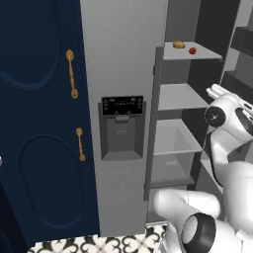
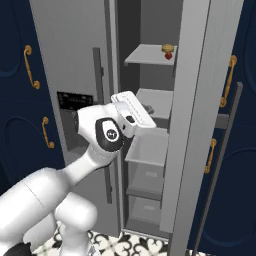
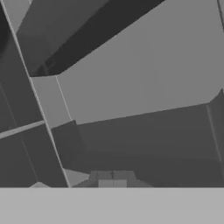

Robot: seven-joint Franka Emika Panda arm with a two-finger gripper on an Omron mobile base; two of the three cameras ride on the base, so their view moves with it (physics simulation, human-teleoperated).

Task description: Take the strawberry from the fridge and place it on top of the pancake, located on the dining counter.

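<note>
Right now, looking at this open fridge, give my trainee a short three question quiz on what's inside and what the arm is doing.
1. True or false: the tiny red strawberry lies on the top shelf of the tall light-grey fridge.
2. What sits beside the strawberry? A) a small golden-brown bun-like lump B) a green bottle C) a blue carton
3. Fill in: the two-finger gripper is ____ and holds nothing.

Key:
1. True; the right-hand door stands open, showing it.
2. A, apart from the berry on the same shelf.
3. Shut; its tips meet in the hand view, facing grey shelves lower in the fridge.
</note>
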